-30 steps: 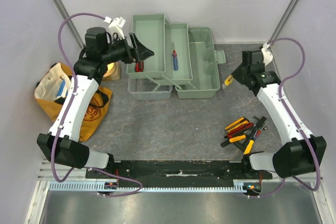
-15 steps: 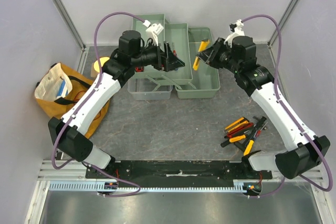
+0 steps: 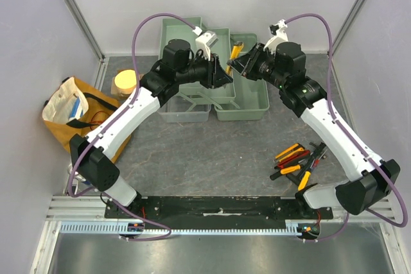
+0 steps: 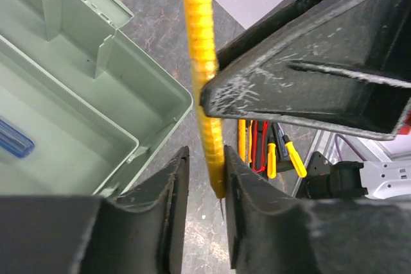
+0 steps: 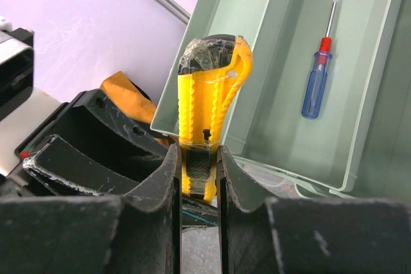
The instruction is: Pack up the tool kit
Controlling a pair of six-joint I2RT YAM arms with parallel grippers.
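The pale green toolbox (image 3: 247, 97) stands open at the back, trays spread. Above it my right gripper (image 3: 243, 61) is shut on a yellow utility knife (image 3: 236, 48), clamping its black slider section (image 5: 198, 178). My left gripper (image 3: 228, 70) faces it, jaws drawn in around the knife's lower end (image 4: 205, 184). One finger touches the knife (image 4: 200, 62) and a narrow gap shows at the other. A blue screwdriver (image 5: 314, 88) lies in a tray (image 5: 270, 113). Loose tools (image 3: 298, 158) with yellow, red and black handles lie on the table at the right.
A yellow-orange cloth bag (image 3: 70, 110) sits at the left edge, with a round yellowish roll (image 3: 125, 81) beside the toolbox. Metal frame posts (image 3: 74, 11) rise at the back corners. Both arms arch over the table's middle.
Both arms swung inward over the toolbox and met. The right brought the yellow knife from the far right. The left jaws went from wide apart to narrow around the knife's end.
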